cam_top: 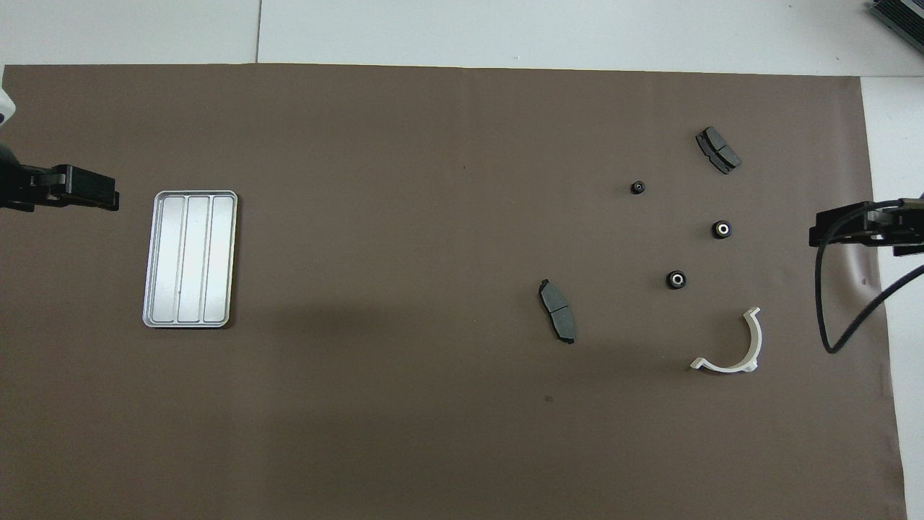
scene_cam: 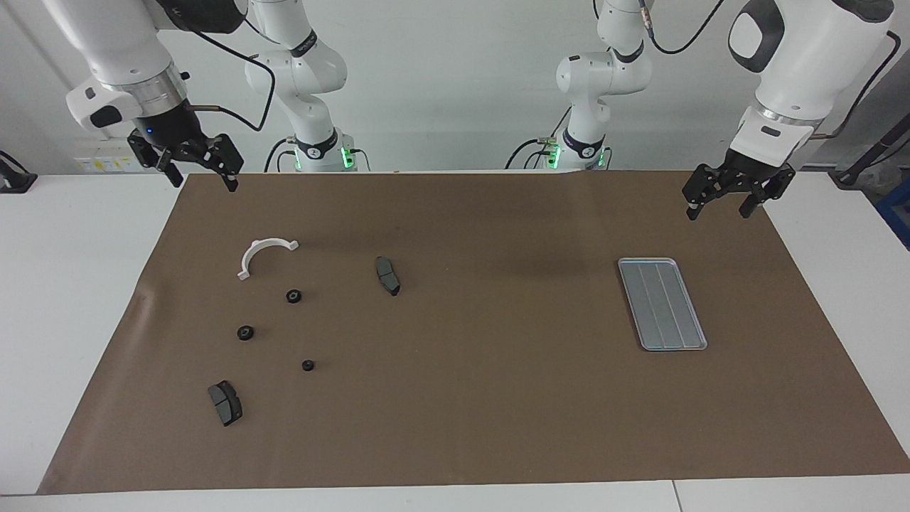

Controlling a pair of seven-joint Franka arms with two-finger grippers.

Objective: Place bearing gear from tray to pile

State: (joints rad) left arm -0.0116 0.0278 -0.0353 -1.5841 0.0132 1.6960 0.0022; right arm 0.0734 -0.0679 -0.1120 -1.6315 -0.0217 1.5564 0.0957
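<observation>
Three small black bearing gears lie on the brown mat among the pile. The pile also holds a white half-ring bracket and two dark brake pads. The overhead view shows the gears beside the bracket. The silver ridged tray holds nothing. My right gripper hangs open and empty over the mat's edge at the right arm's end. My left gripper waits open and empty over the mat beside the tray.
The brown mat covers most of the white table. A black cable dangles from the right arm over the mat's edge. The arm bases stand at the robots' end of the table.
</observation>
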